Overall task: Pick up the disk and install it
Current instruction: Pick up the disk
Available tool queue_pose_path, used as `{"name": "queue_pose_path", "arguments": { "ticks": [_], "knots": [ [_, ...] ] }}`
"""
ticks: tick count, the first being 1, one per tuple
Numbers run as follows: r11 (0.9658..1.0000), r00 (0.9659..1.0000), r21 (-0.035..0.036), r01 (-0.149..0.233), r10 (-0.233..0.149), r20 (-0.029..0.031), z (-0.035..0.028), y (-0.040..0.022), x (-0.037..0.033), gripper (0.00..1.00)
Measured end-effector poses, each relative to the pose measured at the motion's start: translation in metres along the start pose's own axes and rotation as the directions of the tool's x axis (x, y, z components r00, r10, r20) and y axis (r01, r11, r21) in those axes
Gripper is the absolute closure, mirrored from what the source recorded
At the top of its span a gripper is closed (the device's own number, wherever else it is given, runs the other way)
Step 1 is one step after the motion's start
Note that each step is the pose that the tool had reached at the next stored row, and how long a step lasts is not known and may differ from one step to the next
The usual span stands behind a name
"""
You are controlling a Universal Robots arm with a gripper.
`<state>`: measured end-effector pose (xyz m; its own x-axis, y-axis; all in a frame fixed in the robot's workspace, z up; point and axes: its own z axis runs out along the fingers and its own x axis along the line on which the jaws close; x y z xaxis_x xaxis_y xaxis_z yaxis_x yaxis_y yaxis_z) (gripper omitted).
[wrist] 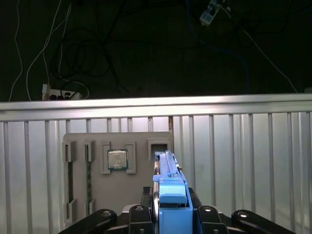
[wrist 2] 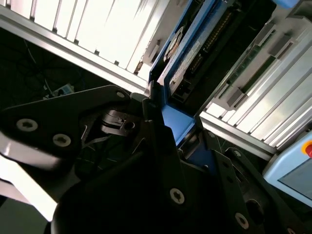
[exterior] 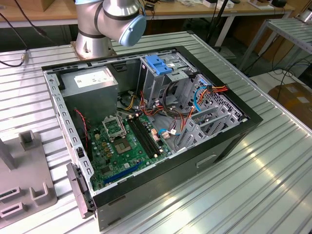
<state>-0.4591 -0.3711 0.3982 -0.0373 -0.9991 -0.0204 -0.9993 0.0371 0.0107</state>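
Observation:
The disk (wrist: 170, 190) stands edge-on between my gripper's (wrist: 170, 217) dark fingers, its blue plastic carrier rail facing the camera in the first wrist view. In the second wrist view the disk (wrist 2: 187, 58) shows a white label on its metal face, framed by blue rails, and my gripper (wrist 2: 180, 139) is shut on its lower end. It hangs above a grey parts tray (wrist: 97, 195) on the ribbed table. In the exterior view the open computer case (exterior: 229, 146) lies on its side, with a metal drive cage topped by a blue latch (exterior: 158, 66).
The tray holds a square processor chip (wrist: 117, 159) and long narrow slots. The table's edge (wrist: 156, 105) runs just past the tray, with cables on a dark floor beyond. Inside the case are a grey power supply (exterior: 90, 80), a green motherboard (exterior: 126, 141) and loose wires. The arm's base (exterior: 109, 19) stands behind the case.

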Motion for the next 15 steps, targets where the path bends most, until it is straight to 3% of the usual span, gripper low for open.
{"name": "queue_pose_path", "arguments": {
  "ticks": [15],
  "knots": [
    [1.0000, 1.0000, 0.0001, 0.000, 0.000, 0.0000, -0.0187, 0.0002, -0.0004, 0.63]
  ]
}}
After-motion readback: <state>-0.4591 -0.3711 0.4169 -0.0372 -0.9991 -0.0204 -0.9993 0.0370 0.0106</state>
